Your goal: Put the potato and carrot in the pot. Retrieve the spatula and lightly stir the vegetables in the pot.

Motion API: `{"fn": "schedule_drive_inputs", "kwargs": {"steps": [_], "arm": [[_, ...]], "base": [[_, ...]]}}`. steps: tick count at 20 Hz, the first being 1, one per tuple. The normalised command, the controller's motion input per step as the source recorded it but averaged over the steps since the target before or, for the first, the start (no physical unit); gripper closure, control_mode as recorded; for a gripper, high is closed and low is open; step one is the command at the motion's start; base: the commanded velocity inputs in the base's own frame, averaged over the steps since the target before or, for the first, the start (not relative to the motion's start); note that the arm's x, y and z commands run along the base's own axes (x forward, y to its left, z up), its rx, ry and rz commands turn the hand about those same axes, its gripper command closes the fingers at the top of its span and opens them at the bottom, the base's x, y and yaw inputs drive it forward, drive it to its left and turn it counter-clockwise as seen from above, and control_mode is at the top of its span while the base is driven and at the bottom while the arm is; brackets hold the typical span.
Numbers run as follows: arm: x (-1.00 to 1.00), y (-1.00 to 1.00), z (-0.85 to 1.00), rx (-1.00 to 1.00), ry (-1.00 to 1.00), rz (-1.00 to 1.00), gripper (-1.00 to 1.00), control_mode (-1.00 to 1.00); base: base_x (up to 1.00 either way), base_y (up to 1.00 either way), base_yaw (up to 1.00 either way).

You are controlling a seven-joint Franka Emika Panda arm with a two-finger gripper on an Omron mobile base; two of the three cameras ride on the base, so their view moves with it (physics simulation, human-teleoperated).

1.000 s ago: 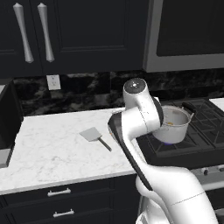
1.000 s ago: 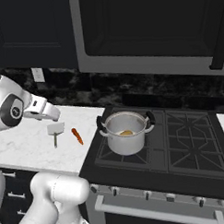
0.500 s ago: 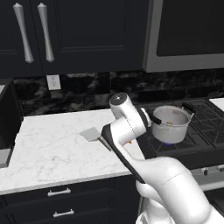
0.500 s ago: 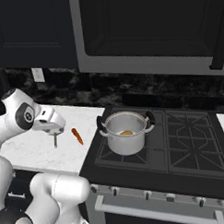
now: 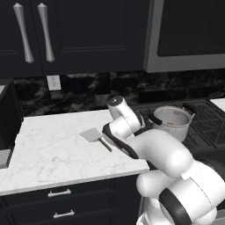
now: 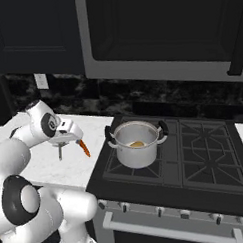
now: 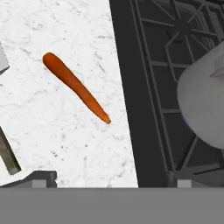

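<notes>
Carrot [image 7: 75,87] lying loose on white marbled counter [image 7: 52,131], smooth, orange-red, blunt at one end and tapering to a point aimed toward the stove edge, close to that edge but not over it. Seen from the right base as an orange sliver [image 6: 84,147] poking out just below the gripper [image 6: 69,137], hovering above it. Fingers spread apart at the bottom corners of the hand view, nothing between them, not touching the carrot.

Spatula [image 5: 96,137] flat on the same counter, just beside the arm: square light-grey blade, thin dark handle running toward the front edge. Handle glimpsed again in the hand view [image 7: 8,154], near the carrot but apart from it.

Pot [image 6: 137,144] upright on the near left burner of the black stove [image 6: 195,155], shiny steel cylinder, two dark side handles, pale inside. Potato [image 6: 138,144] resting on its bottom, tan and rounded. Blurred curved steel wall of the pot [image 7: 203,105] at the right of the hand view, over dark cast grates.

Counter speckled grey on white, open stretch left of the spatula. Black veined backsplash behind, dark cabinets with steel bar handles above, microwave over the stove.
</notes>
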Motion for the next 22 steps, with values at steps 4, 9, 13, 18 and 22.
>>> {"fn": "schedule_drive_inputs", "kwargs": {"steps": [4, 9, 13, 18, 22], "arm": [[0.39, 0.08, -0.25, 0.0, 0.09, 0.09, -1.0, -1.0], [0.44, 0.09, -0.26, 0.0, 0.12, 0.1, -1.0, -1.0], [0.3, 0.04, -0.4, 0.0, 0.13, 0.08, -1.0, -1.0], [0.42, 0.04, -0.41, 0.0, 0.14, 0.08, -1.0, -1.0], [0.47, 0.01, -0.27, 0.0, 0.08, 0.04, -1.0, -1.0]], "base": [[0.0, 0.0, 0.0], [0.0, 0.0, 0.0], [0.0, 0.0, 0.0], [0.0, 0.0, 0.0], [0.0, 0.0, 0.0]]}}
